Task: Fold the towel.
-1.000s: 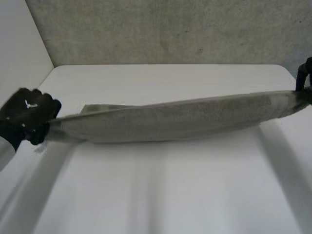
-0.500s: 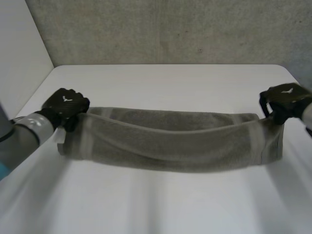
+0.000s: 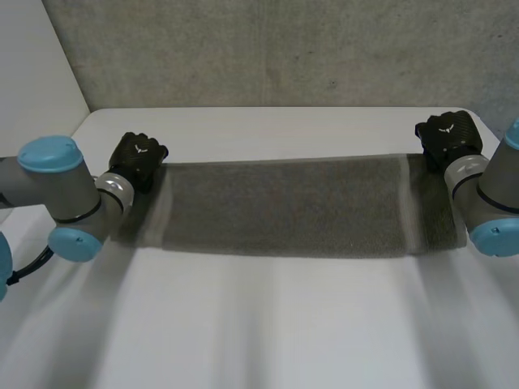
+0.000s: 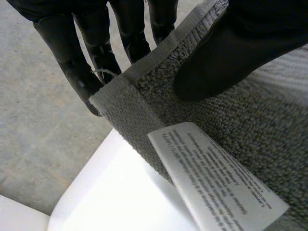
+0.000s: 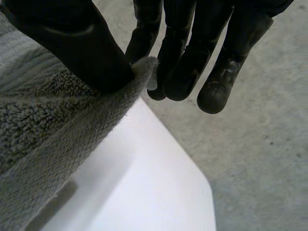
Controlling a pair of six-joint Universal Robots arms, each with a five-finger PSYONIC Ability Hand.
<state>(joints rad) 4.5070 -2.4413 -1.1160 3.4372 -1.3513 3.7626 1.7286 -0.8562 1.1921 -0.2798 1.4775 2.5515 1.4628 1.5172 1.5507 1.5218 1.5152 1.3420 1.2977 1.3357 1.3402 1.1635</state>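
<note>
Now the white table (image 3: 268,324) carries the grey towel (image 3: 284,207) as a long, wide band across its far half. Half a second ago the towel sagged as a narrow roll nearer to the camera, and both hands have since moved toward the far edge and spread it out. The left arm (image 3: 57,190) and the right arm (image 3: 491,198) have come well into the head view and cover the two short ends of the towel. The left hand (image 3: 138,156) is closed on the far left corner. In its wrist view the thumb (image 4: 226,57) presses on the pile from above and the fingers (image 4: 72,67) are under the hem. The right hand (image 3: 450,138) pinches the far right corner in the same way, between thumb (image 5: 72,43) and fingers (image 5: 183,53). The towel's surface is smeared in the head view, so I cannot tell if it lies fully flat on the table. A white label (image 4: 216,183) sits near the left corner; its print is too small to read.
</note>
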